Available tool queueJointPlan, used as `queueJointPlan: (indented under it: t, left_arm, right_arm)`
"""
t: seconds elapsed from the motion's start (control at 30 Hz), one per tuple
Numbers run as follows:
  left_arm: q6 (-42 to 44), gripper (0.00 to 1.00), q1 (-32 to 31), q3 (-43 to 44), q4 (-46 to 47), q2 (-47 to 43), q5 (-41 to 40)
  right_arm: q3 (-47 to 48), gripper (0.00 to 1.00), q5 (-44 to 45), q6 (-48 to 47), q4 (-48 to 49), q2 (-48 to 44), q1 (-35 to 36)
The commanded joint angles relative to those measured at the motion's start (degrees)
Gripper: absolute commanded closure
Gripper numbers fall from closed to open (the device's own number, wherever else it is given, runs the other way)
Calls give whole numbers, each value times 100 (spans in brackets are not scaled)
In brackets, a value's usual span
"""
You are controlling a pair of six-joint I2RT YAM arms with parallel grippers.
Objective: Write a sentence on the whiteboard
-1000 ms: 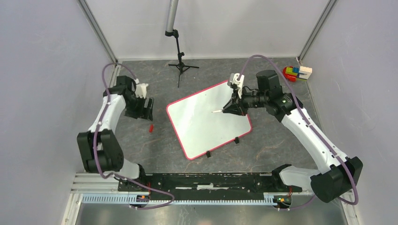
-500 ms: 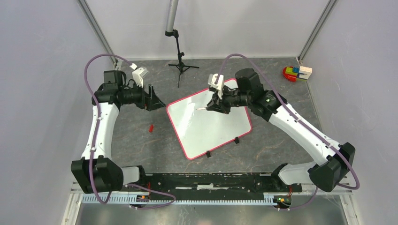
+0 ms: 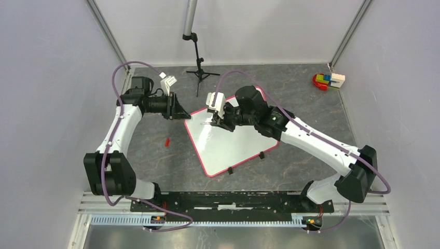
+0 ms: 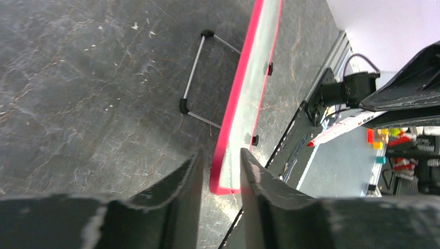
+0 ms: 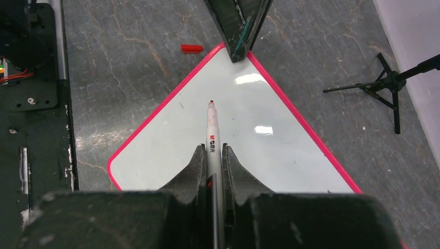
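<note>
The whiteboard (image 3: pixel 233 142) (image 5: pixel 270 150), white with a red-pink frame, lies askew mid-table, and no sentence is in view on its face. My left gripper (image 3: pixel 182 115) (image 4: pixel 221 151) straddles its left corner. One finger touches the frame, while a sliver of floor shows beside the other. My right gripper (image 3: pixel 217 122) (image 5: pixel 213 146) is shut on a white marker (image 3: pixel 207 124) (image 5: pixel 211 124). Its red tip hovers over the board near that corner. The left wrist view shows the board (image 4: pixel 246 78) edge-on and the marker (image 4: pixel 342 128) beyond it.
A red marker cap (image 3: pixel 166 141) (image 5: pixel 192 48) lies on the floor left of the board. A black tripod stand (image 3: pixel 198 72) (image 5: pixel 389 83) stands at the back and toy blocks (image 3: pixel 328 80) at the back right. A wire leg (image 4: pixel 194 88) sticks out behind the board.
My left arm swung in to the board's left corner and its jaws narrowed around it. My right arm carried the marker leftward across the board.
</note>
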Motion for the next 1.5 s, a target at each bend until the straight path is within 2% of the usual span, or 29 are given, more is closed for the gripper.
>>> queueJointPlan:
  t: [0.0,0.1,0.2,0.6,0.63,0.73,0.87,1.07,1.2,1.47]
  left_arm:
    - [-66,69,-350,192,181,165,141]
    - [-42,85,-428,297,177,298,145]
    - [34,94,-562,397,176,366,92]
    - [597,97,-737,300,22,217,-377]
    - [682,95,-737,295,-8,210,-498]
    - [827,73,-730,341,-131,186,-770]
    - [607,54,-658,401,-153,1,-761]
    - [353,53,-585,279,217,-311,-863]
    - [-31,48,-410,384,349,-273,-716]
    - [11,53,-406,290,249,-243,-621]
  right_arm:
    - [328,100,340,-69,359,104,76]
    - [323,100,395,-109,366,166,94]
    - [319,100,445,-138,355,244,128]
    - [331,100,497,-70,484,392,230]
    - [327,100,472,-62,482,390,238]
    - [321,100,407,-44,432,349,232]
    - [306,100,366,-91,358,265,236]
    - [408,100,292,-311,223,340,235]
    - [521,100,408,-326,174,477,235]
    - [659,100,434,-202,214,708,251]
